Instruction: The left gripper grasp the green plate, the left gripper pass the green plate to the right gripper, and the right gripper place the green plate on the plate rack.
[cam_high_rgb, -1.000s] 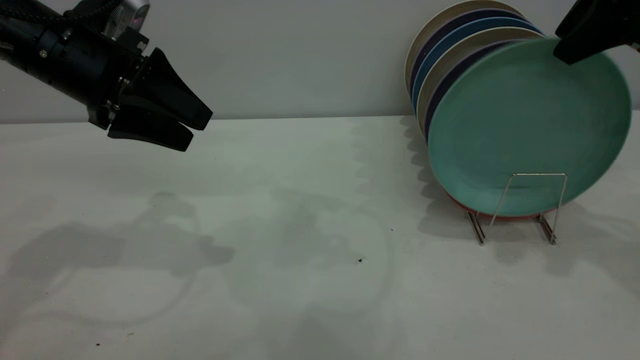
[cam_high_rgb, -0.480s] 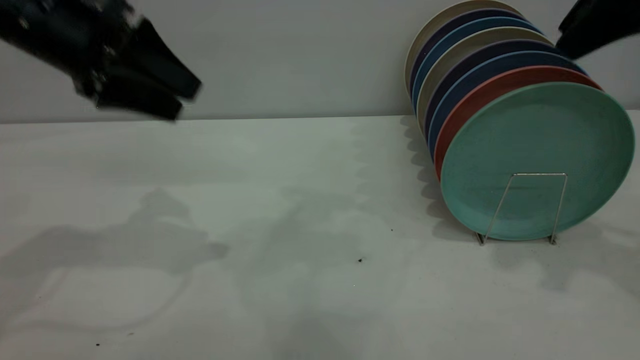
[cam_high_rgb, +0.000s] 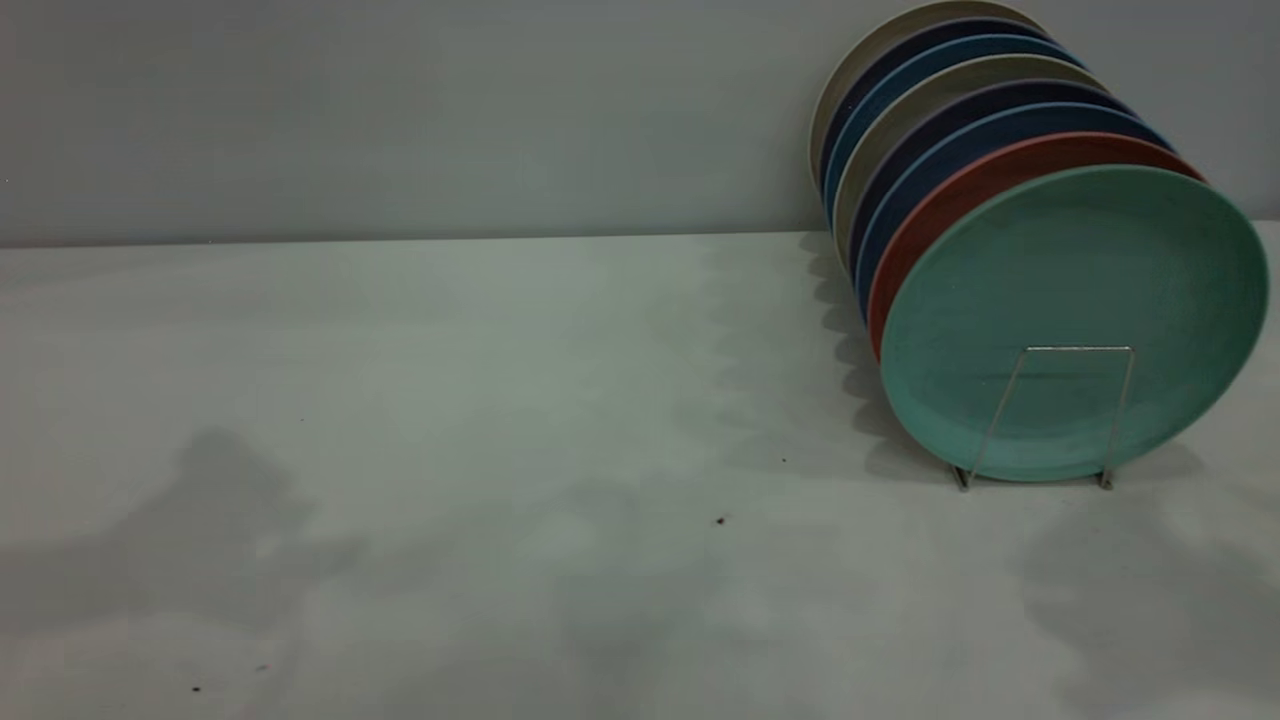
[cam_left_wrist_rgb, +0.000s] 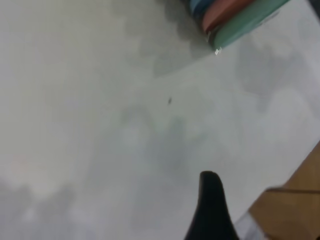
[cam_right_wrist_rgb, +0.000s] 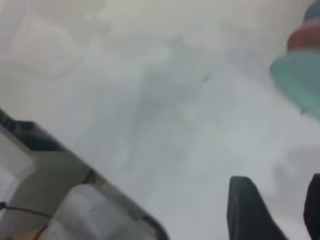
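Observation:
The green plate (cam_high_rgb: 1075, 320) stands on edge at the front of the plate rack (cam_high_rgb: 1080, 348), leaning back on a salmon-pink plate (cam_high_rgb: 930, 215). Neither gripper shows in the exterior view. In the left wrist view one black finger (cam_left_wrist_rgb: 210, 200) of my left gripper hangs high above the table, and the green plate's rim (cam_left_wrist_rgb: 245, 25) lies far off. In the right wrist view my right gripper (cam_right_wrist_rgb: 280, 205) is open and empty above the table, well apart from the green plate (cam_right_wrist_rgb: 300, 80).
Behind the pink plate, several dark blue and beige plates (cam_high_rgb: 960, 130) fill the rack. The white table (cam_high_rgb: 500, 400) has a small dark speck (cam_high_rgb: 720, 520). A brown surface (cam_left_wrist_rgb: 295, 210) lies past the table edge. Grey equipment (cam_right_wrist_rgb: 75, 210) sits beyond another edge.
The right gripper let go of the green plate, which settled into the rack's front slot. Both grippers then rose out of the exterior view, the left going up and left.

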